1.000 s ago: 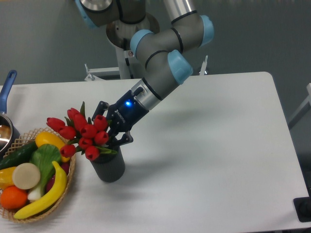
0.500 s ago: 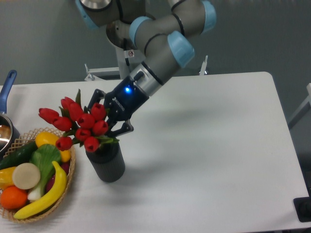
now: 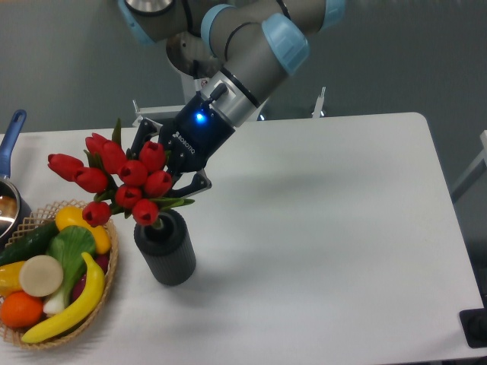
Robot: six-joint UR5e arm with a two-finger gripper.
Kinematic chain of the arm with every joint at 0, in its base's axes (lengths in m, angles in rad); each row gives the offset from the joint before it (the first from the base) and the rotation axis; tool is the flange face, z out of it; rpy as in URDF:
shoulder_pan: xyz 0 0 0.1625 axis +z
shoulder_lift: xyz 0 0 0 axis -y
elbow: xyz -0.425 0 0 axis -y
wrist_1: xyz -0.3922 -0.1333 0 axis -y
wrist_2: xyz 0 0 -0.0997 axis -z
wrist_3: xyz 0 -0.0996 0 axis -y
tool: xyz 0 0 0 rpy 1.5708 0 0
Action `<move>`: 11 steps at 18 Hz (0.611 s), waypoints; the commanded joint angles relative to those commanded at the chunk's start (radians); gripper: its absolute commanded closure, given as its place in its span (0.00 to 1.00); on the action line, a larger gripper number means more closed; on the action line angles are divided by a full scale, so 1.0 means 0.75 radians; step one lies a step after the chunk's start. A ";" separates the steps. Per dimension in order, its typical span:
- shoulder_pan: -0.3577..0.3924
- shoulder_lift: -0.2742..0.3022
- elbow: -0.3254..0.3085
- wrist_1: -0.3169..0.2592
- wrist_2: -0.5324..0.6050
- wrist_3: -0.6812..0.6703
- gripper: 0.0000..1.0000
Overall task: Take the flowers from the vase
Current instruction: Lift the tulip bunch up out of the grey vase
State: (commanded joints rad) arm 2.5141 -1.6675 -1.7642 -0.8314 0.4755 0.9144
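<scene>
From the fixed camera, a grey robot arm with pale blue joint caps (image 3: 262,42) reaches down from the top of the frame toward the left half of a white table (image 3: 327,228). Its black two-finger gripper (image 3: 173,173), a small blue light glowing on its body, is clamped around a bunch of red tulip buds with green leaves (image 3: 122,181), the fingers (image 3: 199,182) pressed in at the base of the bunch where the leaves gather. The flowers hang tilted, heads fanning out to the left and upward from the gripper (the stems are hidden behind the buds and fingers, so whether they have cleared the rim cannot be told). Directly below sits a short dark grey matte cylindrical vase with a thick rim (image 3: 166,255), upright on the table; the lowest bud overlaps its rim in this view and the round hollow shows just beneath it.

To the left of the vase, just beside it, a woven wicker basket (image 3: 109,280) holds toy produce: a yellow banana (image 3: 72,308) along its near edge, an orange (image 3: 20,309), a dark green cucumber (image 3: 27,242) and a yellow pepper (image 3: 76,219) under the lowest flower heads. At the far left edge, part of a metal saucepan with a blue handle (image 3: 13,131) is visible. The wall behind is plain grey.
</scene>
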 joint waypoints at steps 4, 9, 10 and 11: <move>0.041 0.002 0.065 0.000 -0.002 -0.066 0.59; 0.102 0.000 0.157 0.000 -0.004 -0.155 0.59; 0.117 0.002 0.164 0.000 -0.004 -0.166 0.59; 0.129 0.002 0.166 0.000 -0.004 -0.168 0.59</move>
State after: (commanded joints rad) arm 2.6107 -1.6659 -1.6398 -0.8314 0.4725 0.7885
